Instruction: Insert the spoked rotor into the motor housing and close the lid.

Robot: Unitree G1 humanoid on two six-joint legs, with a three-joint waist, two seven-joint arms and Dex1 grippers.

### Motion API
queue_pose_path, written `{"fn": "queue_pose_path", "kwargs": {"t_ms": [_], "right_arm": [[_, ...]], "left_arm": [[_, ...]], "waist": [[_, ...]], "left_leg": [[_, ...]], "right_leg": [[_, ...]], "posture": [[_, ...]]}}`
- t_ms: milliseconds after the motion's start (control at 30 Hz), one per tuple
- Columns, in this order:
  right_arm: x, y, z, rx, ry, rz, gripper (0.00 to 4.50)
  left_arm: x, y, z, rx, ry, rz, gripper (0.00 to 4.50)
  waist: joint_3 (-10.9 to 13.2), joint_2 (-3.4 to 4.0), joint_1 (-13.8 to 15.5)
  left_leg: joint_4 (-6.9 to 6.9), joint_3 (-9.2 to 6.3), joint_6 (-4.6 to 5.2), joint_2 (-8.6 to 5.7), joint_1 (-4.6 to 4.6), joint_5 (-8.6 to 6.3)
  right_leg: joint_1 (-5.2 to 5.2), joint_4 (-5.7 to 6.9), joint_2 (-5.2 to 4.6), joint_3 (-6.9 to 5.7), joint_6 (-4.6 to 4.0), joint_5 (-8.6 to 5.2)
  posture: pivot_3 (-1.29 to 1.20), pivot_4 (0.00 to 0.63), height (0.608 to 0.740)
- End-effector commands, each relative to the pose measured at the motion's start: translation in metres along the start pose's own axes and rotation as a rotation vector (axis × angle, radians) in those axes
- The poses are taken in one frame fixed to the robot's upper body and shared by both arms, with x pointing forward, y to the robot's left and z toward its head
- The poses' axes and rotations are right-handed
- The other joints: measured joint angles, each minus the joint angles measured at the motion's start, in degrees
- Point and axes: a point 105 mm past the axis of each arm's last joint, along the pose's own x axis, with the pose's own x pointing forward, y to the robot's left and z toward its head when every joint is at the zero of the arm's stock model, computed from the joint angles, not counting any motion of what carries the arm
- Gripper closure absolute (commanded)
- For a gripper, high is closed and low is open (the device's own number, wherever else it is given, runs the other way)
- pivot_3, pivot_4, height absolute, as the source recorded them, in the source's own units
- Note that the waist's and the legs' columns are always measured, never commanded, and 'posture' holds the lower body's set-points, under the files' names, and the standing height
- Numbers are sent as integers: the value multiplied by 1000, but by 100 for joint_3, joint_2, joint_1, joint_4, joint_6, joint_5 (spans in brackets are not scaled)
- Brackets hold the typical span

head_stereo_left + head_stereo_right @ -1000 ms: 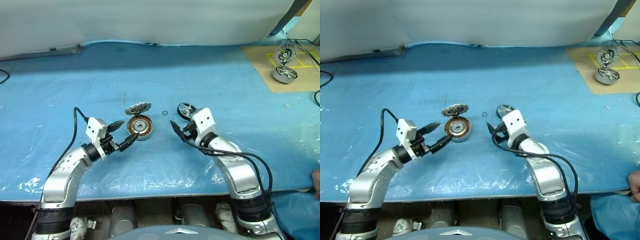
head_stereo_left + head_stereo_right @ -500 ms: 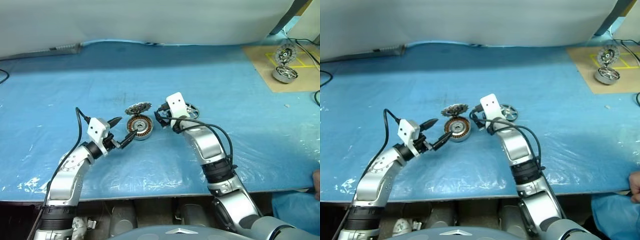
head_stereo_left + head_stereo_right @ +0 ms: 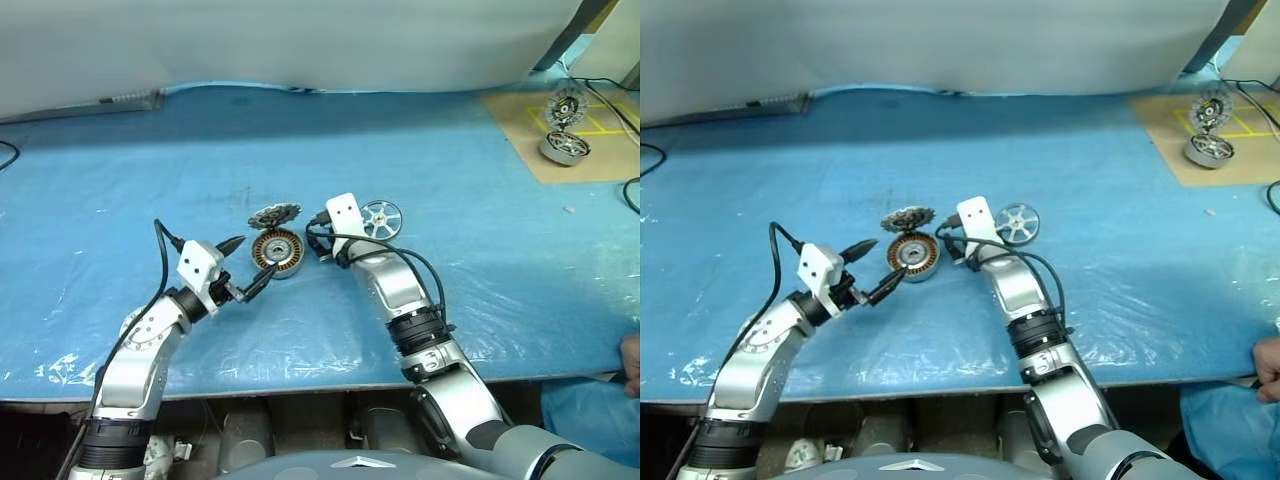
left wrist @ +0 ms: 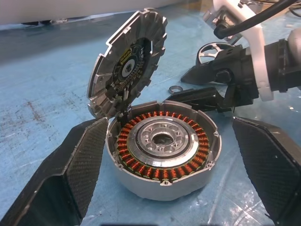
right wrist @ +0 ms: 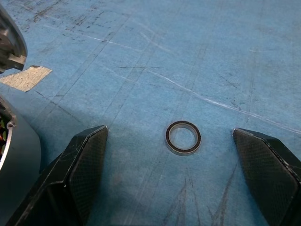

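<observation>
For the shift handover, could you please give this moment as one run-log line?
left gripper: open, facing motor housing | lid: raised | right gripper: open, facing small ring | spoked rotor: on table

Motor housing shiny metal, copper windings; lid dull toothed metal; table cover glossy plastic.

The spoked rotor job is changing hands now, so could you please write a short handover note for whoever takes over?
Left gripper: open, facing the round silver motor housing with copper windings.
Right gripper: open, empty, aimed at a small dark metal ring on the blue table cover.
The toothed silvery-grey lid stands open, hinged on the housing's rim.
The silver spoked rotor lies on the cover beside the right arm.
Done: nothing inserted.
Left: pick up the rotor, seat it, close the lid.
</observation>
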Motion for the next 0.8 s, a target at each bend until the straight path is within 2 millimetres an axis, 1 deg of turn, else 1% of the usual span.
{"fn": "queue_pose_path", "kwargs": {"t_ms": [33,100,133,167,300,333,367,400,500,567,667,767,800], "right_arm": [[4,8,-9,6,16,14,0],[8,9,-12,2,23,10,0],[9,8,-14,1,27,6,397],[10,8,-15,0,29,3,570],[11,7,-20,2,38,-2,1895],[11,7,-22,3,41,-3,2285],[10,6,-23,2,44,-4,2555],[10,6,-25,1,47,-4,2935],[7,7,-26,-2,47,-2,3891],[3,8,-21,-15,33,14,3939],[-8,15,-4,-16,-19,62,3939],[-25,20,30,-26,-123,110,3939],[-30,20,39,-28,-146,117,3939]], "left_arm": [[3,7,3,-2,-23,57,17],[5,9,1,-22,-26,80,17],[5,9,0,-24,-24,82,0],[5,9,-2,-23,-21,81,0],[1,9,-7,-31,-16,82,0],[-1,8,-10,-34,-10,82,0],[-3,8,-14,-37,-3,81,0],[-6,7,-18,-41,2,79,0],[-12,7,-25,-52,4,80,0],[-16,6,-30,-54,-1,77,0],[-21,3,-36,-51,1,64,0],[-21,5,-40,-38,5,73,0],[-20,6,-40,-34,4,80,0]], "waist": [[-1,-1,-13],[-2,-3,-20],[-2,-3,-26],[-3,-4,-35],[-5,-8,-67],[-6,-9,-70],[-7,-11,-76],[-9,-13,-82],[-12,-18,-84],[-14,-21,-81],[-14,-22,-71],[-13,-22,-69],[-12,-22,-69]], "left_leg": [[0,0,0,1,0,0],[3,1,0,1,2,0],[7,1,0,1,2,0],[11,1,0,2,2,0],[15,1,1,2,3,0],[15,1,0,2,3,0],[15,1,0,1,2,0],[14,1,0,1,2,0],[11,1,1,2,3,-1],[12,1,1,2,3,-1],[11,1,1,2,2,-1],[6,1,1,3,2,-1],[5,1,1,3,2,-1]], "right_leg": [[0,1,1,0,0,0],[0,4,0,1,0,0],[1,6,0,1,-1,0],[1,9,0,1,-1,1],[3,13,-1,2,-1,0],[3,13,-1,2,-1,0],[3,12,-1,2,-1,0],[3,11,-1,2,-1,0],[3,9,0,2,-2,0],[3,8,-1,2,-2,0],[4,4,-1,2,-1,0],[3,1,0,1,-1,0],[1,1,0,1,-1,0]], "posture": [[0,150,740],[0,150,740],[0,150,740],[0,150,740],[0,150,740],[0,150,740],[0,150,740],[0,150,740],[0,150,740],[0,150,740],[0,150,740],[0,150,740],[0,150,740]]}}
